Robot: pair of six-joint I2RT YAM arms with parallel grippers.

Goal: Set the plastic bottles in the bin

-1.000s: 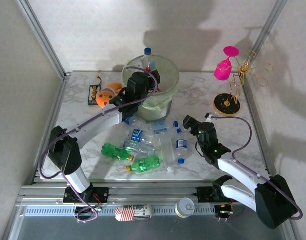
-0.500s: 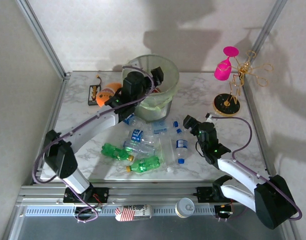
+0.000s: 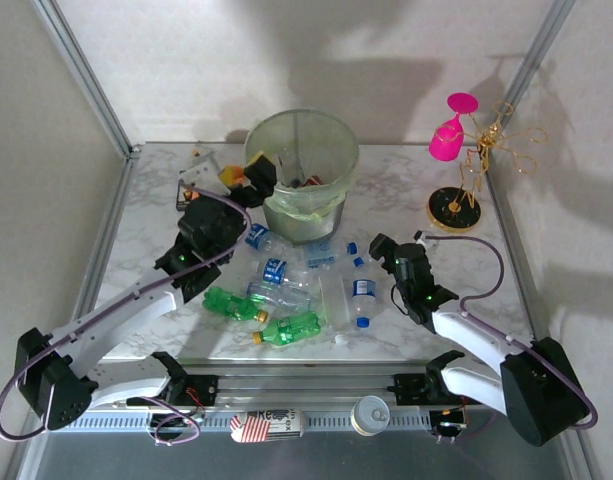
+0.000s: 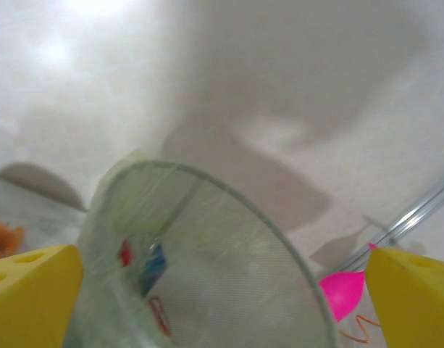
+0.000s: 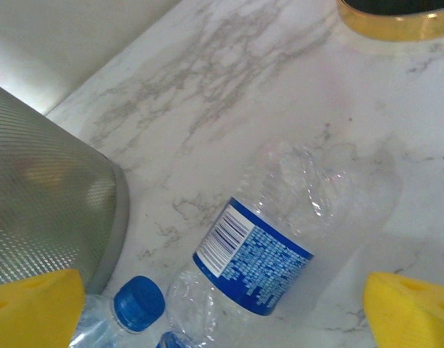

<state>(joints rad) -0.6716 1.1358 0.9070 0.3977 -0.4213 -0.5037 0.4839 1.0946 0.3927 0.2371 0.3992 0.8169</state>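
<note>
My left gripper [image 3: 249,172] and right gripper [image 3: 379,245] gape empty; closing off-centre, the right could squirt this slick bottle [image 5: 279,239] away

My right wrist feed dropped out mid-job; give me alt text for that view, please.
A crushed clear bottle with a blue-white label lies on its side on the marble table, just ahead of the open right claw. The bin stands at left, a gold-rimmed base at top right.

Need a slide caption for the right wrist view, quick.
Right gripper, jaws open, over a crumpled blue-labelled clear bottle lying on the marble table near the bin.
</note>
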